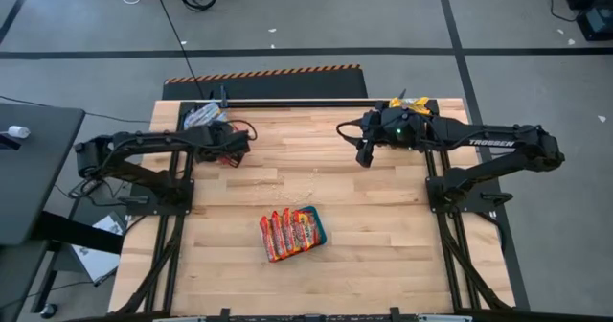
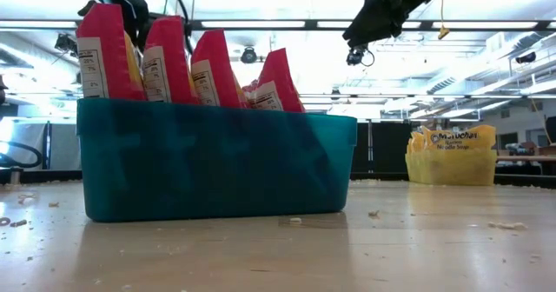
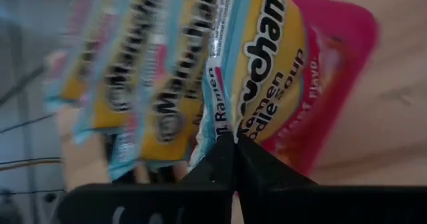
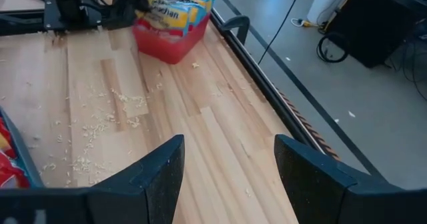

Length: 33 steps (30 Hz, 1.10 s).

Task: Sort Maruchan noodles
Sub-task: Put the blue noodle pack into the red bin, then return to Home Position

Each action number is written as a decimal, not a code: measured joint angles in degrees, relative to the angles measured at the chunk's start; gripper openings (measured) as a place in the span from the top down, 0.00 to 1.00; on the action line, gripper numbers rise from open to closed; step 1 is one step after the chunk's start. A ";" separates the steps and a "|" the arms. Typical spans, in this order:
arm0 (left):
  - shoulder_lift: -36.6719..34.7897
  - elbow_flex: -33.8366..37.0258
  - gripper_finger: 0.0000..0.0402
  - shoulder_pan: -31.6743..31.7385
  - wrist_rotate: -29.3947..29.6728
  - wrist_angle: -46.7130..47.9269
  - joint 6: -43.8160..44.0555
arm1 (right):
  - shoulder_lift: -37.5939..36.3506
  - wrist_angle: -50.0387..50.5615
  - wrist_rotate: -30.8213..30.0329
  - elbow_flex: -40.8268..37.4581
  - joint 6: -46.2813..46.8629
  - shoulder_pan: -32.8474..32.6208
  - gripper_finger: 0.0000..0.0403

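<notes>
1. Wooden desk (image 1: 383,226) with pale crumbs scattered over its middle carries everything here.
2. Nearest the front edge sits a teal tray (image 2: 217,166), and red-orange noodle packets (image 1: 287,234) stand on edge inside it in a row, tops sticking up above its rim.
3. Farther back on the left, the left tool (image 1: 233,142) hangs over the red bin (image 4: 170,41) at the far left corner of the desk.
4. Its fingers (image 3: 233,161) are pressed together; the left wrist view shows their tips against the edge of a packet, though I cannot tell whether they actually pinch that packet.
5. Blue-trimmed yellow packets (image 3: 167,84) stand packed side by side in that red bin.
6. On the right, the right tool (image 1: 365,155) hovers above bare wood near the far edge, its fingers (image 4: 160,177) spread wide apart with nothing between them.
7. Behind the right arm, at the far right corner, a yellow bin (image 2: 452,157) holds yellow packets (image 1: 409,103).
</notes>
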<state>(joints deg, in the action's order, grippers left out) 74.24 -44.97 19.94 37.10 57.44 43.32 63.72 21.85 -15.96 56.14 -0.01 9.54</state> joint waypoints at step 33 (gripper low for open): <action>2.15 -2.53 0.52 -0.06 -15.95 -24.79 -5.30 | 8.37 -2.45 12.17 0.00 -3.69 1.81 0.41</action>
<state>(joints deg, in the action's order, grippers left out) 76.38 -47.50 19.89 21.15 32.65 38.03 72.09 19.40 -3.79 56.14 -3.70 11.35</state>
